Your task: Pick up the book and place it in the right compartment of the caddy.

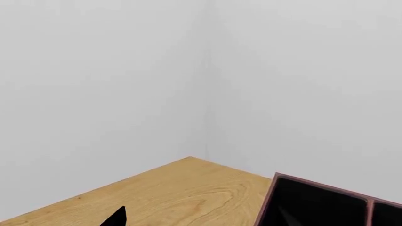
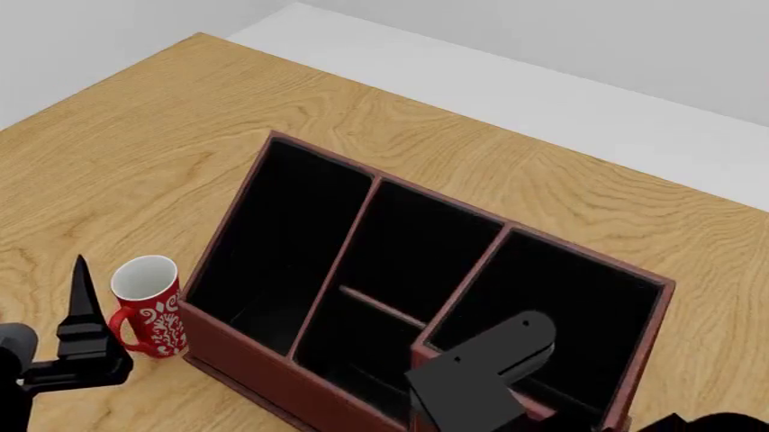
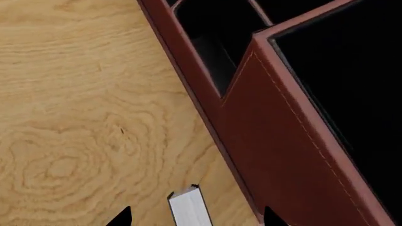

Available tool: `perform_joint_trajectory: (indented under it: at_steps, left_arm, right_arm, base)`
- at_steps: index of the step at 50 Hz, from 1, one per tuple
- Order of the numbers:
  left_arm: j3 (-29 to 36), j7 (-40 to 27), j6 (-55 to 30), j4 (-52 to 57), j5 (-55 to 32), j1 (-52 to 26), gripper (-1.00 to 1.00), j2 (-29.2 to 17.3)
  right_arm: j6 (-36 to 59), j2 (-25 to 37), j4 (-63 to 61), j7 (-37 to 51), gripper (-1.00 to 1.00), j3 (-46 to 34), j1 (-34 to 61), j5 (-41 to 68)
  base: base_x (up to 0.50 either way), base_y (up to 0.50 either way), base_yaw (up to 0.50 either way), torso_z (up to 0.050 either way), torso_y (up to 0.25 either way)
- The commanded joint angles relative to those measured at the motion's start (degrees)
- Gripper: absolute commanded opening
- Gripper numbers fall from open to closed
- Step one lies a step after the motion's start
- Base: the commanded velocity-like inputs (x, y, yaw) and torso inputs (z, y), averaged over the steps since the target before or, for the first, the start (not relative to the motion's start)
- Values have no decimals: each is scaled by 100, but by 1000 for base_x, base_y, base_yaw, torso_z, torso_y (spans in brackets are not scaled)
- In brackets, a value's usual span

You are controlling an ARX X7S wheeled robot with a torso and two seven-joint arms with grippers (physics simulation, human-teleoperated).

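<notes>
The dark red caddy point(image 2: 315, 153) sits mid-table with its black lining showing. Its right compartment point(image 2: 571, 310), with taller walls, is at the near right. The book shows only in the right wrist view, as a white page edge with a thin black cover point(image 3: 188, 208), lying on the wood beside the caddy's raised corner wall point(image 3: 283, 141). My right gripper point(image 3: 195, 219) is open, one fingertip on each side of the book, not touching it. In the head view the right arm point(image 2: 481, 373) hides the book. My left gripper point(image 2: 82, 310) is open and empty just left of the red mug.
A red mug point(image 2: 147, 306) with a white pattern stands just left of the caddy, next to my left gripper. The left wrist view shows a fingertip point(image 1: 116, 217), the table's far corner point(image 1: 191, 160), a caddy corner point(image 1: 314, 202) and white walls.
</notes>
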Motion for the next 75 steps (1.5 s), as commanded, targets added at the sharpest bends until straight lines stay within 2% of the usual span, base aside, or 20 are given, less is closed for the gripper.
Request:
perform_joint_trajectory:
  at_steps: [1, 26, 75]
  left_arm:
    - [13, -11, 29, -24, -27, -12, 100, -19]
    - [49, -67, 27, 26, -75, 3, 100, -66]
    - [122, -164, 25, 47, -150, -1, 100, -145]
  right_arm:
    - [148, -59, 294, -260, 100, -81, -68, -340]
    - [219, 25, 287, -372, 100, -426, -508, -684]
    - [108, -129, 775, -1800, 100, -604, -1072, -2300]
  base:
    - [0, 0, 0, 0, 0]
    - [0, 0, 0, 0, 0]
    - [0, 0, 0, 0, 0]
